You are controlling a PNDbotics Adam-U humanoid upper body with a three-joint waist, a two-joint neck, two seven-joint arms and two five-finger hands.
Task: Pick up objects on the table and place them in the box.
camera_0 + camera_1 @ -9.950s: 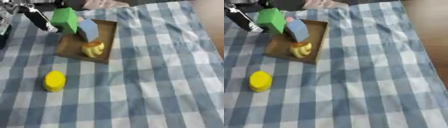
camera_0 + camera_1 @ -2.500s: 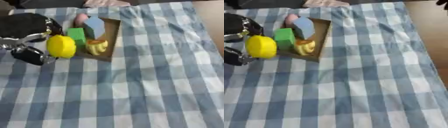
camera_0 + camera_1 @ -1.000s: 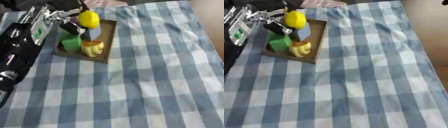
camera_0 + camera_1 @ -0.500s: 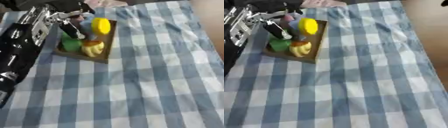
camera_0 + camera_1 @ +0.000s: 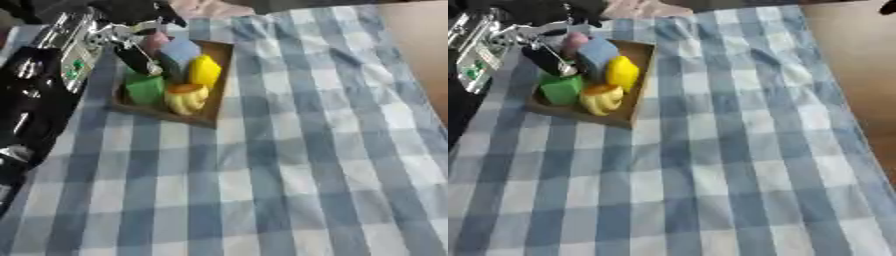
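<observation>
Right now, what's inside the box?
The box holds a yellow block, green cube, blue block, pink piece and yellow ridged object. The floor beneath them is hidden.

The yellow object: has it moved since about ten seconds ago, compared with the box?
Yes. The yellow object lay on the cloth well in front of the box; now it sits inside the box, beside the blue block.

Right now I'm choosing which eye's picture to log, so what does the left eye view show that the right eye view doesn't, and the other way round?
Only the left eye view shows the long black forearm running down its left edge. The right eye view shows a wider strip of bare brown tabletop beside the blue-and-white checked cloth. Both show the shallow brown box holding the yellow rounded piece, green cube, blue block and banana-like yellow bunch, with the left hand over the box's far left side.
</observation>
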